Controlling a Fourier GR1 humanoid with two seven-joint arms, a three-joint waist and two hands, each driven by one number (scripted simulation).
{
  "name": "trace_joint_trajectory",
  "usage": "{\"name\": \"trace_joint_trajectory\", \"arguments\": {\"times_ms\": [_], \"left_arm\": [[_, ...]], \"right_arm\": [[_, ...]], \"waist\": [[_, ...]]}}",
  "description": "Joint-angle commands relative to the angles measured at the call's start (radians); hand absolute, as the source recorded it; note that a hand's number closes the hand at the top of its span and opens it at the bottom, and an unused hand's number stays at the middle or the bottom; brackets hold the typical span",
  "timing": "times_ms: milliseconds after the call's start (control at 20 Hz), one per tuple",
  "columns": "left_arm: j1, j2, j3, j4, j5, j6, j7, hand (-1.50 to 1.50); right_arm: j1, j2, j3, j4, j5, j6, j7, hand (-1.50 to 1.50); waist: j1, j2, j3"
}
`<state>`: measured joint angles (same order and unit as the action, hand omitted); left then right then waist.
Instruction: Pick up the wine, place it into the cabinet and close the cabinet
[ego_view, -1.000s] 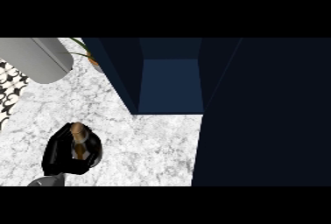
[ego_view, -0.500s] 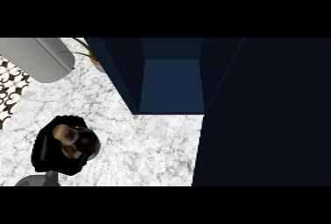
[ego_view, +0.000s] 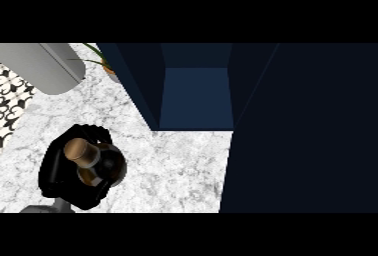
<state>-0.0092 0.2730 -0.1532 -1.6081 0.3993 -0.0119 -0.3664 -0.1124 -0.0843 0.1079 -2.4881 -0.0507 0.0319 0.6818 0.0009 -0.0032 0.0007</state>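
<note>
A dark glass wine bottle with a brown cork top (ego_view: 80, 150) is seen from above at the lower left of the white marbled counter (ego_view: 177, 165), held upright with the black fingers of the left hand (ego_view: 59, 172) curled round it. A short stretch of grey forearm (ego_view: 46, 208) enters at the lower edge beneath the hand. The dark blue cabinet (ego_view: 196, 95) stands open at the counter's far side, its lighter blue inner floor exposed, well apart from the bottle. The cabinet's dark door panel (ego_view: 303, 130) fills the right side of the view. A grey rounded object (ego_view: 44, 65) lies at the far left corner, with a small potted green plant (ego_view: 103, 62) just beside it and a black-and-white patterned surface (ego_view: 11, 105) along the left edge.
</note>
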Motion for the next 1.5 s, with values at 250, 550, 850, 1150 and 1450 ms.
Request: {"name": "trace_joint_trajectory", "arguments": {"times_ms": [250, 550, 850, 1150, 1450], "left_arm": [[-0.107, -0.098, -0.112, -0.132, -0.067, 0.112, 0.242, 1.50], [-0.168, -0.169, -0.167, -0.241, -0.135, 0.210, 0.384, 1.50], [-0.344, -0.270, -0.216, -0.205, -0.205, 0.367, 0.514, 1.50], [-0.436, -0.272, -0.273, -0.126, -0.246, 0.466, 0.480, 1.50], [-0.515, -0.273, -0.235, -0.025, -0.227, 0.496, 0.476, 1.50]], "right_arm": [[0.007, 0.017, 0.064, -0.099, 0.005, -0.018, 0.059, -1.50], [0.059, 0.005, -0.052, -0.055, -0.112, 0.031, -0.028, -1.50], [0.067, 0.012, -0.028, -0.077, -0.095, 0.026, -0.013, -1.50], [0.042, 0.029, 0.010, -0.060, -0.034, 0.014, -0.001, -1.50], [0.094, 0.019, 0.002, -0.072, -0.058, 0.046, -0.037, -1.50]], "waist": [[-0.007, 0.002, -0.001], [-0.005, 0.002, 0.000], [-0.010, 0.002, 0.000], [-0.007, 0.002, -0.001], [-0.008, 0.003, -0.001]]}}
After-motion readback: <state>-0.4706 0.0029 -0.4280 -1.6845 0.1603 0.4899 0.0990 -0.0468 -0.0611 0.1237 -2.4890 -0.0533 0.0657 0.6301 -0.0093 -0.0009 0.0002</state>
